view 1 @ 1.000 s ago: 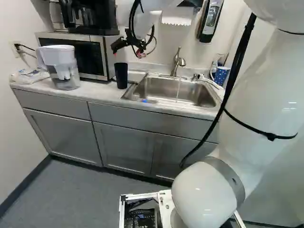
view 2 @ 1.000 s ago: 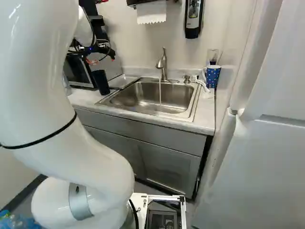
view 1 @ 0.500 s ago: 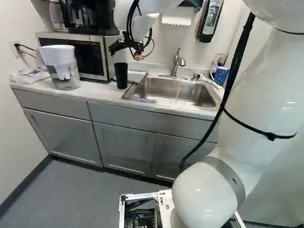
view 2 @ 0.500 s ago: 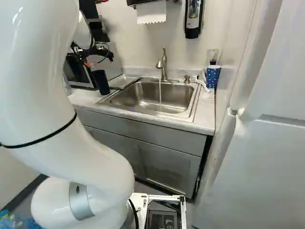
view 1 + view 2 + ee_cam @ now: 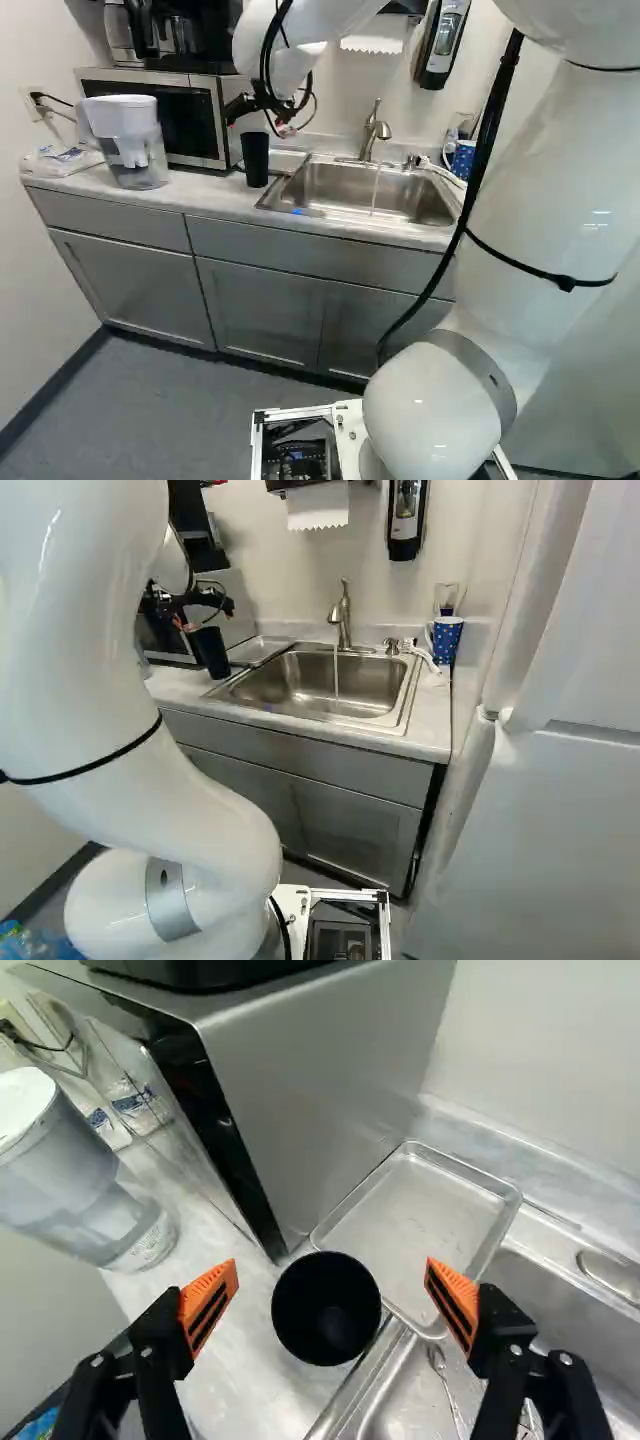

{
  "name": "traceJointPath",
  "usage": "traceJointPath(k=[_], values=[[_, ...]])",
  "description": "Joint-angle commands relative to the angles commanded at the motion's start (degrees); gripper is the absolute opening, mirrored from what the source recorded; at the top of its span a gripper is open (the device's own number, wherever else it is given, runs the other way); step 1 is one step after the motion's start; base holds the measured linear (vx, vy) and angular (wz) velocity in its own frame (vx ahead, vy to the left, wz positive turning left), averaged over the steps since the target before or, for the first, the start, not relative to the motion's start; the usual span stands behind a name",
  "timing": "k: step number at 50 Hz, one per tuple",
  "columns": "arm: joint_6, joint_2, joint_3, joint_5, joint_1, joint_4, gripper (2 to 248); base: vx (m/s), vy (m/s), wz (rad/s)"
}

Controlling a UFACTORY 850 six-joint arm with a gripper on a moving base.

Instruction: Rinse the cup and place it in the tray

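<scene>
Hovering over the counter, the gripper has its two fingers spread wide apart, with nothing clamped between their orange pads. The dark cup stands upright on the counter, its open mouth facing up toward the gripper. In the wrist view it shows in the gap between the fingers, with space to either side.

Just beside the cup, the shallow metal tray lies between the microwave and the sink; whether cup and tray touch, I cannot tell. The tray holds no cup.

Running from the faucet, a thin stream of water falls into the sink, well apart from the cup. A clear pitcher with a white top stands on the counter in front of the microwave, at the left of the left base view. Beyond the sink's other end, a blue spotted mug stands near the wall, and a soap dispenser and paper towels hang above.
</scene>
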Motion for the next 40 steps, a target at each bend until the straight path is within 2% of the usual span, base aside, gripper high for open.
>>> traceJointPath(k=[23,40], values=[[0.0,0.3,3.3,3.5,1.0,0.0,247,0.0,0.0,0.0],[0.0,1.2,6.3,4.7,0.2,0.0,247,0.0,0.0,0.0]])
